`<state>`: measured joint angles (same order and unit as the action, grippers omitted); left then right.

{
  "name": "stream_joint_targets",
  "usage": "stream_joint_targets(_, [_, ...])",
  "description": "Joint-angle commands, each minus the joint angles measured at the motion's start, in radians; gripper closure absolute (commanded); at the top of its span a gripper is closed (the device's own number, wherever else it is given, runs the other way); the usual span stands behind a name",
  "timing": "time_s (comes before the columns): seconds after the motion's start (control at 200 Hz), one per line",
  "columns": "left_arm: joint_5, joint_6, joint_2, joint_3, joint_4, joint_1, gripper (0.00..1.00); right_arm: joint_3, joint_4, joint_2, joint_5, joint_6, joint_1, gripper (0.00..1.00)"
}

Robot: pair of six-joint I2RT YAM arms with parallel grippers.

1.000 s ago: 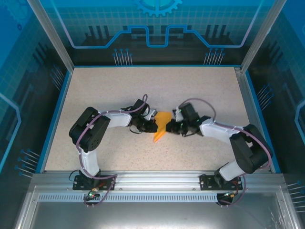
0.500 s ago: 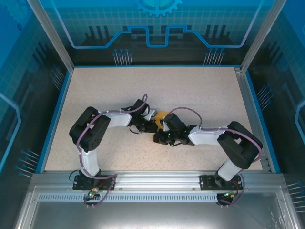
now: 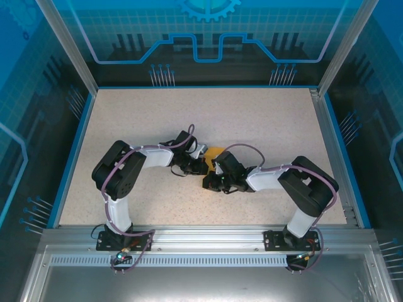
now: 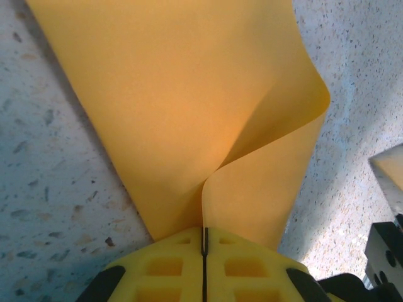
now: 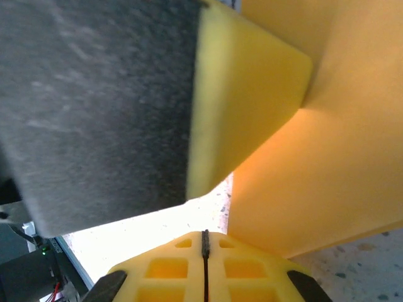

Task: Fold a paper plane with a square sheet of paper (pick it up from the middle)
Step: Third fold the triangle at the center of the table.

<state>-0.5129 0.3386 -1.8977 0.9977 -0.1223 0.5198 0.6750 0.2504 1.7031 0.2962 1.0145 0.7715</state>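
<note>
Pinching the paper plane point(image 4: 189, 94) in the left tool point(image 4: 204, 251), fingers pressed tight together, with a curled flap of orange paper rising straight out of the seam between them. Spreading away from those fingertips across the desk point(image 3: 264, 119), one rounded fold standing up off the surface.

Holding the right tool point(image 5: 205, 251) pressed together as well, the paper lying just beside it on the right; not showing clearly whether any edge is caught between its fingers. Facing a blurred grey and yellow block close to the lens, too near to identify.

Meeting at mid-desk in the overhead view, both tools nearly tip to tip, with a small patch of orange peeking out just behind them.

Resting on a pale speckled desk, edged by a blue rim point(image 3: 70, 157), closed in by blue-tinted panels with printed line graphics, and fronted by an aluminium rail point(image 3: 201, 236) carrying the two arm bases.
</note>
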Motion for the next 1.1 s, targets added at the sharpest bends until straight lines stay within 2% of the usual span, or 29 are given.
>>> stream_joint_targets(0.0, [-0.012,-0.019,-0.032,0.007,-0.033,-0.004,0.93,-0.018,0.045,0.030,0.001,0.005,-0.011,0.92])
stream_joint_targets(0.205, [-0.016,-0.019,-0.038,0.008,-0.031,-0.004,0.94,-0.027,0.070,0.065,0.026,0.015,-0.015,0.92])
stream_joint_targets(0.515, [-0.017,-0.028,-0.036,0.016,-0.044,-0.004,0.94,-0.072,-0.005,-0.157,-0.006,-0.022,-0.075,0.89])
stream_joint_targets(0.82, [-0.020,-0.026,-0.037,0.019,-0.045,-0.004,0.94,-0.047,0.101,-0.044,0.088,-0.024,-0.122,0.89])
stream_joint_targets(1.095, [-0.021,-0.032,-0.037,0.023,-0.055,-0.004,0.94,-0.044,0.096,0.010,0.077,-0.037,-0.130,0.89])
